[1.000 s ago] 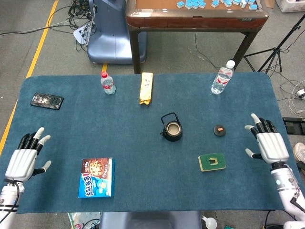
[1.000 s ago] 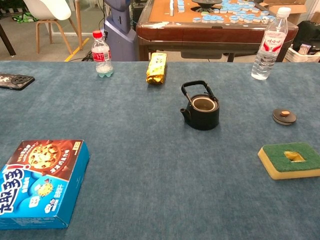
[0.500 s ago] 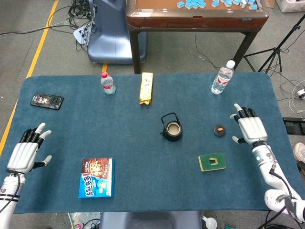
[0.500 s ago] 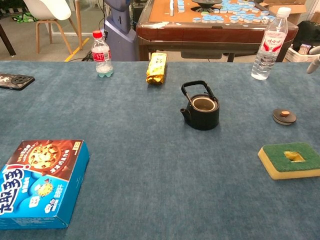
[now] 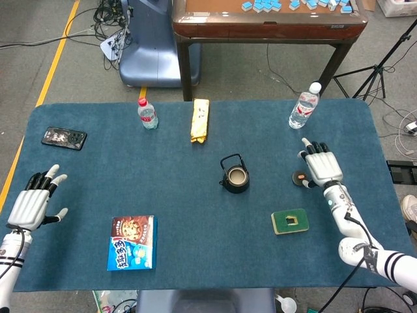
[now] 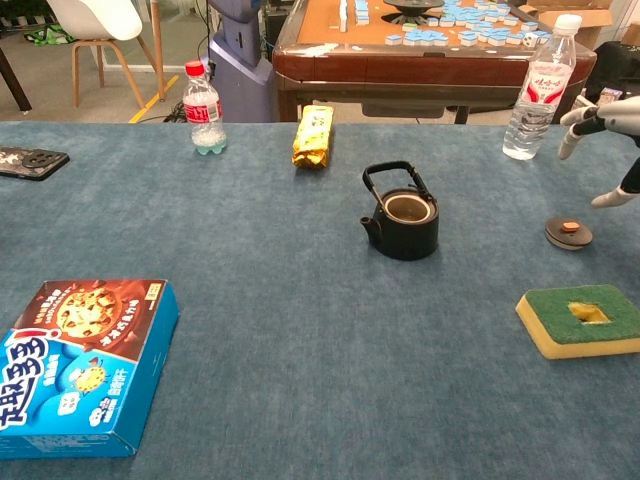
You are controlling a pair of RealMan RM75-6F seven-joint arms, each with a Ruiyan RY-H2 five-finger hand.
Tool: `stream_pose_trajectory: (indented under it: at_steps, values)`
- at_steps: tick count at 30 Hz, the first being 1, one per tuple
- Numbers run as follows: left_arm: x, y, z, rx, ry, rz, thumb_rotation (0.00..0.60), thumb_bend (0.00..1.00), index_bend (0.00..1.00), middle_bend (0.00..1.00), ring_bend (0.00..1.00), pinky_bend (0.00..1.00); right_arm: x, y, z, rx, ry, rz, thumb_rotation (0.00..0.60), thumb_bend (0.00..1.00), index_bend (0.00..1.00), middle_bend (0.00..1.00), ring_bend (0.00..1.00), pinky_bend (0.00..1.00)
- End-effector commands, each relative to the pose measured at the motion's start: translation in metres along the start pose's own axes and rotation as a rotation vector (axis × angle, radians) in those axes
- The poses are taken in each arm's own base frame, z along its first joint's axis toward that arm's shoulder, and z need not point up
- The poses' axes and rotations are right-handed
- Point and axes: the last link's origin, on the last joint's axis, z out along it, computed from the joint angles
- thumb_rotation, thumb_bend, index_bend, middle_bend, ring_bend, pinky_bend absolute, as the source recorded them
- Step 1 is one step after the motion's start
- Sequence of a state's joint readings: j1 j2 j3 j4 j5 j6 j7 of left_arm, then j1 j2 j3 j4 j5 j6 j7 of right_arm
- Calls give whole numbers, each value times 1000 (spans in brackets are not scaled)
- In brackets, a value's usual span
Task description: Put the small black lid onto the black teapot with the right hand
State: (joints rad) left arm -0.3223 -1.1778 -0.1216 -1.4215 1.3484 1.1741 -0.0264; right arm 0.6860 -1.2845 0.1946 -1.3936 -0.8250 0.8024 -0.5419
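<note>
The right hand (image 5: 322, 168) is held just above and beside the small black lid (image 6: 568, 233), fingers apart and empty. The lid lies on the blue surface (image 5: 182, 169), right of the open black teapot (image 6: 401, 214).

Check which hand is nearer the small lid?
Right. The right hand hovers open just beside the small lid, apparently not touching it. The left hand is open at the table's far opposite edge.

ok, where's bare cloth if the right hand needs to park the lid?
Bare cloth between the black teapot and the small black lid, and a wide patch from the teapot to the cookie box. Crowded near the lid: right hand above it, green sponge just in front.
</note>
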Motion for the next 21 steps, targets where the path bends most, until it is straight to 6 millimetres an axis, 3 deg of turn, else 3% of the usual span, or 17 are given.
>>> stream_pose_trajectory:
  at_steps: [1,21]
  values:
    - [-1,-1,2,2,-3,-6,600,258,156,0,0,0,-1,-3,3,4,-12,-10,600,218,262,0,0,0]
    - [-5,-4,5,5,-11,-8,600,258,156,0,0,0,-21,-12,9,22,-78,-80,600,218,262,0,0,0]
